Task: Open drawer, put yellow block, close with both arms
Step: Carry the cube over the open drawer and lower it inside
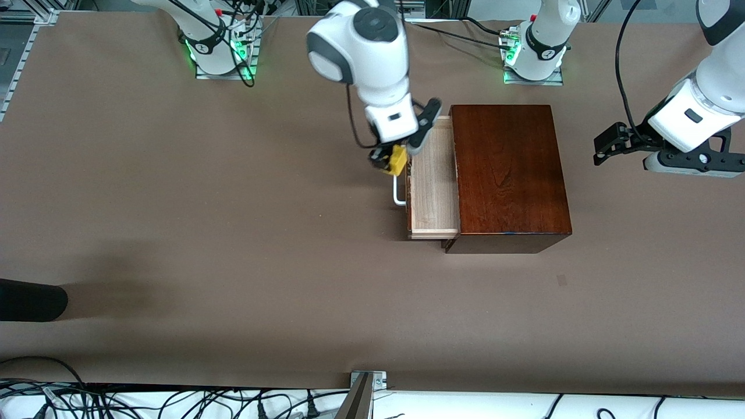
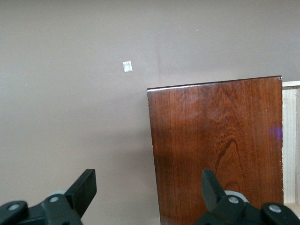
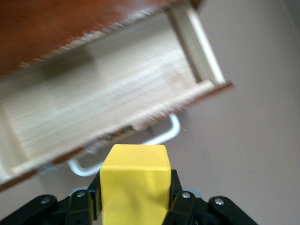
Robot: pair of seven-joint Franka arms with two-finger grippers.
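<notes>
1. Nearest the front camera: bare brown counter (image 1: 233, 262), with a dark rounded object (image 1: 29, 299) at its edge toward the right arm's end; well apart from the work, no obstacle
2. Farther in: drawer (image 1: 432, 192) pulled out of the mahogany box (image 1: 509, 174), pale tray empty, white bar handle (image 1: 398, 195) sticking out toward the right arm's end
3. Step in hand, by judgement: carrying the block to the drawer. Right end effector (image 1: 389, 160) clamped on the yellow block (image 1: 398, 160), up in the air over the handle and drawer front, not yet over the tray
4. Next move likely calls for shifting over the tray, lowering, then releasing; drawer front and handle just below, to be cleared
5. Waiting: left end effector (image 1: 608, 142), fingers (image 2: 84, 187) apart, hanging over the counter beside the box at the left arm's end
6. Farthest: both arm bases along the counter's edge
</notes>
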